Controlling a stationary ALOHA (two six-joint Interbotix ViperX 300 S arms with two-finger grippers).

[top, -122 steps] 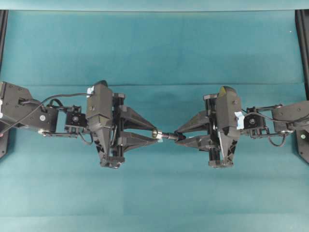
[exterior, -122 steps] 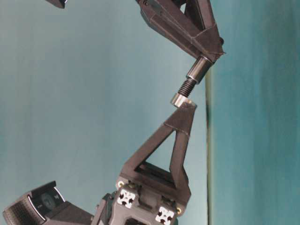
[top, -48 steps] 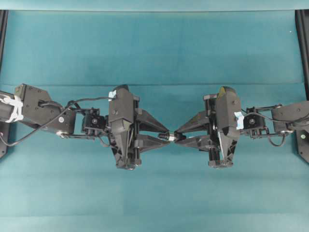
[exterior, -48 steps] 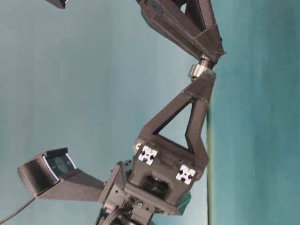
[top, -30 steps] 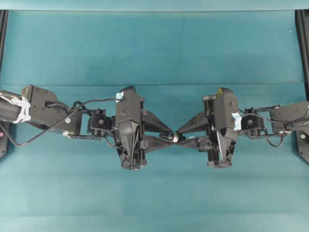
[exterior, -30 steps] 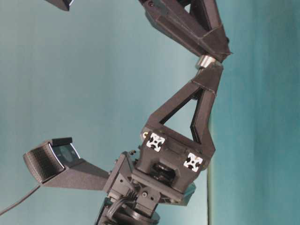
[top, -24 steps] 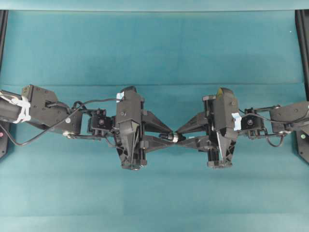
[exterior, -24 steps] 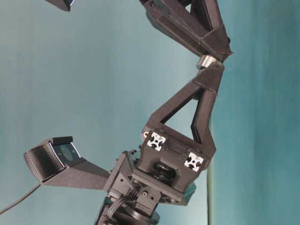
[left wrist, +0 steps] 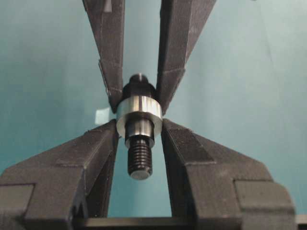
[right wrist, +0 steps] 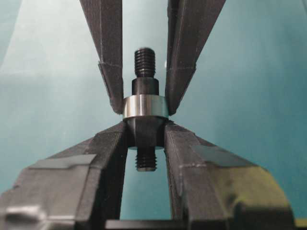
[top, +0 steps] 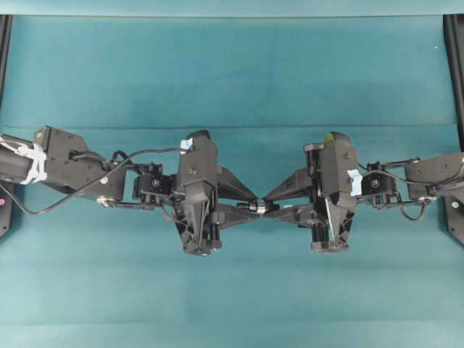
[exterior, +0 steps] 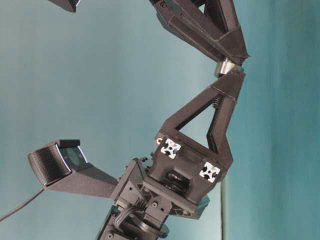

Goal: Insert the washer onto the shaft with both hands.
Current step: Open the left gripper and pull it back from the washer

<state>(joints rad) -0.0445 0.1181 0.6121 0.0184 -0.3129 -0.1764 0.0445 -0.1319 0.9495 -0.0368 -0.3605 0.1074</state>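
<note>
Now washer [left wrist: 139,116] sits on shaft [right wrist: 144,86], L claw [top: 249,206] pinching washer, R claw [top: 268,204] clamping shaft, tips touching.

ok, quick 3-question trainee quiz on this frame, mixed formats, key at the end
1. True or false: the washer is already around the shaft.
2. The left gripper grips: A the washer, B the shaft, C nothing?
3. Fill in: the right gripper is shut on the ____.

Key: 1 true; 2 A; 3 shaft.
</note>
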